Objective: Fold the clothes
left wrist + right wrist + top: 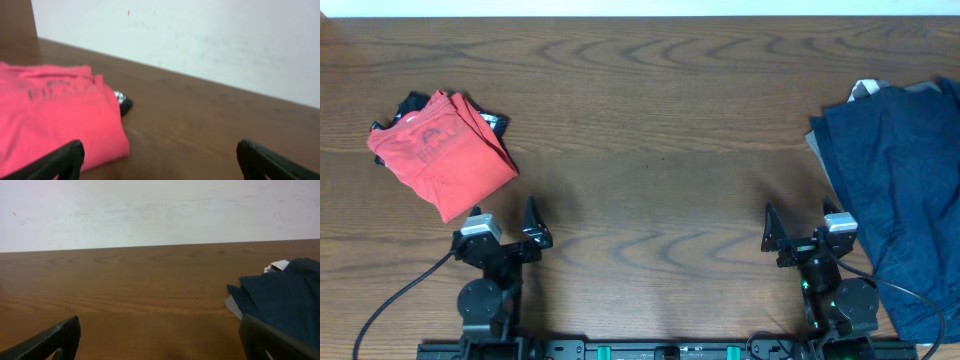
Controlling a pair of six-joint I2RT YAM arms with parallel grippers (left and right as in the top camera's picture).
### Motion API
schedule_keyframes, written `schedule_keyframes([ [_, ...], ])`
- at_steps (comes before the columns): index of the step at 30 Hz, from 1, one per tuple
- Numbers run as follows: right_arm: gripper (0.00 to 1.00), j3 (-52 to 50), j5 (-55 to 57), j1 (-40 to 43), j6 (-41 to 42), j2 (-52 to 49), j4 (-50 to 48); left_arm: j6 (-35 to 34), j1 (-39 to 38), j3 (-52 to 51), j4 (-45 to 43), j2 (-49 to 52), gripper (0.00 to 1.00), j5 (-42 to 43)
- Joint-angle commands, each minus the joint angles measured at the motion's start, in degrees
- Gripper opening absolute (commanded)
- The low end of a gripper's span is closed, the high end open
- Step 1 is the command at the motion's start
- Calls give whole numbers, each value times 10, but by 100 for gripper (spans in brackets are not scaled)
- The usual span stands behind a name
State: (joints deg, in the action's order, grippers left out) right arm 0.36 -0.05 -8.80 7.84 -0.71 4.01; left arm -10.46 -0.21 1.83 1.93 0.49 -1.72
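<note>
A folded coral-red T-shirt (445, 155) with a dark chest print lies at the table's left, on top of a black garment (492, 121) that peeks out at its far edge. It fills the left of the left wrist view (55, 120), with the black corner (122, 102) beside it. A heap of dark navy clothes (905, 190) lies at the right edge, also in the right wrist view (280, 300). My left gripper (508, 228) is open and empty near the front edge, just below the red shirt. My right gripper (800, 232) is open and empty, left of the navy heap.
The wooden table (650, 150) runs to a white wall at the back. A bit of white and grey fabric (865, 90) sticks out from under the navy heap. Black cables trail from both grippers at the front edge.
</note>
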Motion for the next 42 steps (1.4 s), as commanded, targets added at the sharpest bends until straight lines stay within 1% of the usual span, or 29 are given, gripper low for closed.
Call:
schedule_keyframes([
  [1, 99, 0, -2, 3, -9, 4, 2, 5, 2, -16, 7, -4, 98, -5],
  [3, 99, 0, -2, 3, -9, 4, 2, 5, 2, -16, 21, -4, 98, -5],
  [42, 99, 0, -2, 3, -9, 4, 2, 5, 2, -16, 21, -3, 98, -5],
])
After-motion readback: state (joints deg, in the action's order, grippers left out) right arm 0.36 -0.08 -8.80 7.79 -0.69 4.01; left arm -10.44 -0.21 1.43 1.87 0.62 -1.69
